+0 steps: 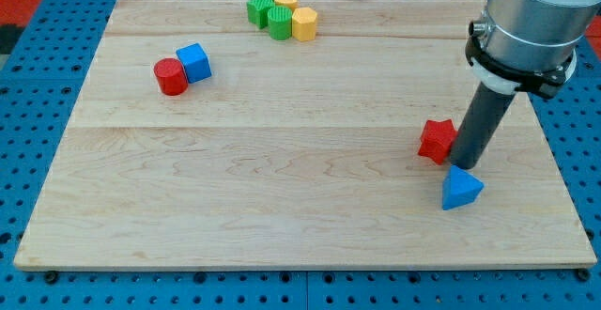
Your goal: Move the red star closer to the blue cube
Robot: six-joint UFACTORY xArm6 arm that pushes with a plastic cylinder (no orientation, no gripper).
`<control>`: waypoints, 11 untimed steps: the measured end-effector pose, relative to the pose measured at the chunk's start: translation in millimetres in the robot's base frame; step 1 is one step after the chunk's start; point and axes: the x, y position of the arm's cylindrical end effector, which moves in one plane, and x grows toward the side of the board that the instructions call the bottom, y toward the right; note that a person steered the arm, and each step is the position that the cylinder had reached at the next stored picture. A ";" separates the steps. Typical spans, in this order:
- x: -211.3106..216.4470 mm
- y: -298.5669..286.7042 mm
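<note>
Your rig has no gripper to open or close, only the rod, and my tip [466, 164] sits just at the view's right of the red star [437, 141], touching it or very nearly so, with the blue triangular block [462, 189] just below the tip. The star lies at the board's right side, well apart from the blue cube [194, 62], which stands at the upper left, touching the red cylinder [171, 76]. Watch the star's points: an off-centre push would likely spin it off the rod, so it slips toward the view's top or bottom instead of travelling left. A low line could also drag the blue triangular block along. The green and yellow cluster [281, 14] near the top edge looks clear of a direct path. Overshooting risks knocking the cube and cylinder apart.
</note>
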 end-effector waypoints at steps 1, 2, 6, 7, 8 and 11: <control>-6.5 -5.4; -29.3 -20.0; -73.8 -33.5; -79.6 -68.8; -112.4 -87.1; -118.2 -112.1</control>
